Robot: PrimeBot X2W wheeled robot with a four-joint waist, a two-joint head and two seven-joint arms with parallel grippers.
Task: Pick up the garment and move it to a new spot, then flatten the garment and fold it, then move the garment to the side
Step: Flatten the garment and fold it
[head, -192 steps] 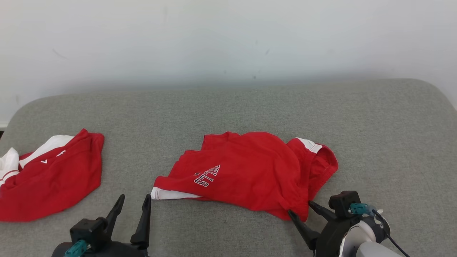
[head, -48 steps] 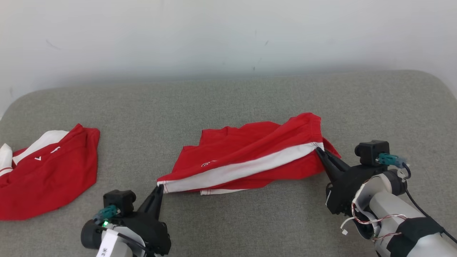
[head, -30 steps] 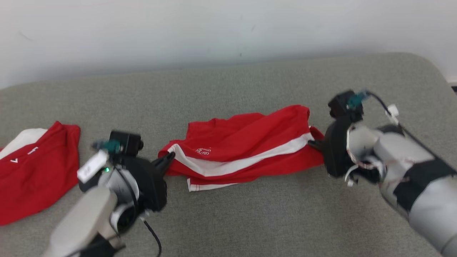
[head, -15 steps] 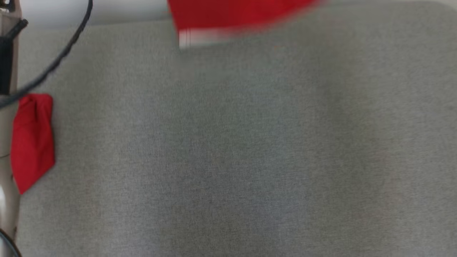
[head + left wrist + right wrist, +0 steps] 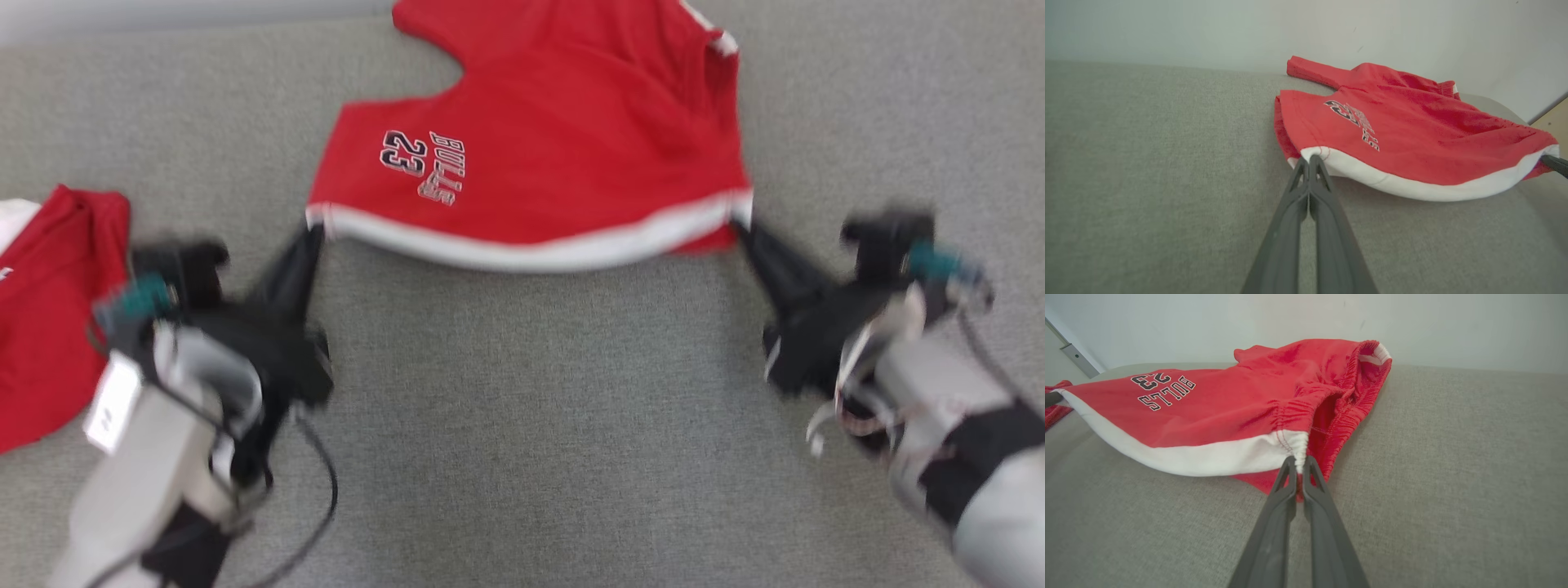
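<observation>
We have our left gripper (image 5: 314, 233) pinched tight on the left end of the white stripe (image 5: 531, 253) of the red Bulls shorts (image 5: 555, 139). Our right gripper (image 5: 739, 229) is clamped on the stripe's right end, at the gathered waistband. Between the two grips the stripe sags in a shallow curve. Beyond it, the rest of the shorts lies spread on the grey cushion (image 5: 522, 408), print upward. Left of the shorts, well apart, we see another red garment (image 5: 49, 310).

Bare test-room setup: grey fabric pad (image 5: 522, 408) against white wall (image 5: 1208, 28)
</observation>
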